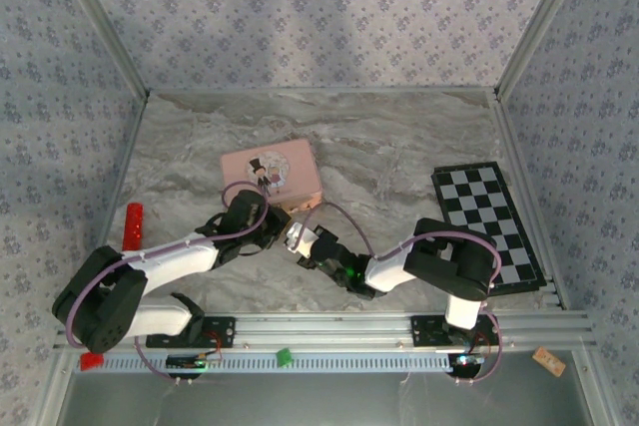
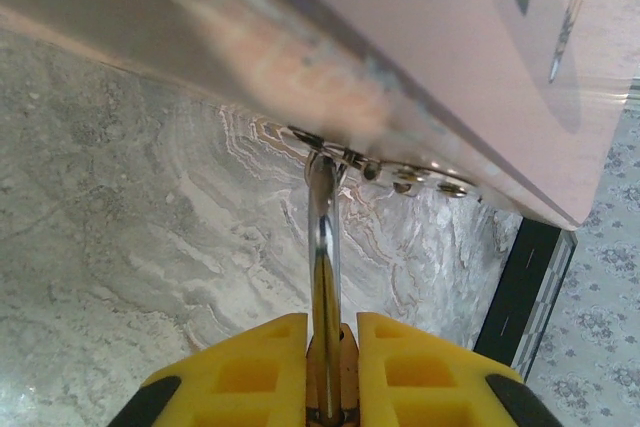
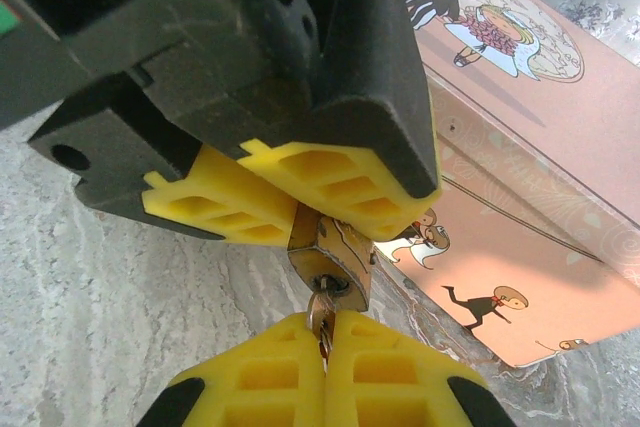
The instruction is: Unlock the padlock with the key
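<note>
In the right wrist view, the small brass padlock [image 3: 335, 252] hangs keyhole-down between the two grippers. My right gripper [image 3: 325, 347] is shut on the key [image 3: 320, 309], whose blade sits in the keyhole. From above, the left gripper's yellow fingers [image 3: 340, 182] clamp the lock's body. In the left wrist view, my left gripper [image 2: 333, 352] is shut on the brass body, and the silvery shackle [image 2: 323, 237] runs up to the metal hasp [image 2: 345, 157] on the pink tin [image 2: 450, 47]. Both grippers [image 1: 272, 229] [image 1: 300, 241] meet just in front of the tin [image 1: 270, 169].
The pink picture tin [image 3: 530, 147] lies close behind the lock. A black-and-white chessboard [image 1: 489, 221] lies at the right. A red block [image 1: 133, 224] lies at the left. Patterned walls enclose the marble table [image 1: 399, 147].
</note>
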